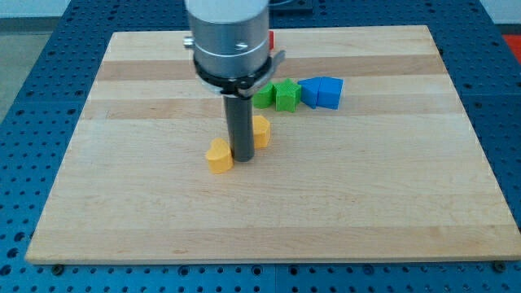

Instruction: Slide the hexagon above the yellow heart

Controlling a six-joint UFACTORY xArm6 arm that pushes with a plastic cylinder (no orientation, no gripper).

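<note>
A yellow heart (218,156) lies on the wooden board (366,203) a little left of centre. A second yellow block (261,130), likely the hexagon, sits up and to the right of it, partly hidden behind my rod. My tip (242,158) rests on the board between the two, touching or almost touching the heart's right side, just below and left of the hexagon.
Toward the view's top, right of my rod, stand a green block (263,97), a green star-like block (286,94) and two blue blocks (310,92) (330,92) in a row. A red block (272,39) peeks out behind the arm.
</note>
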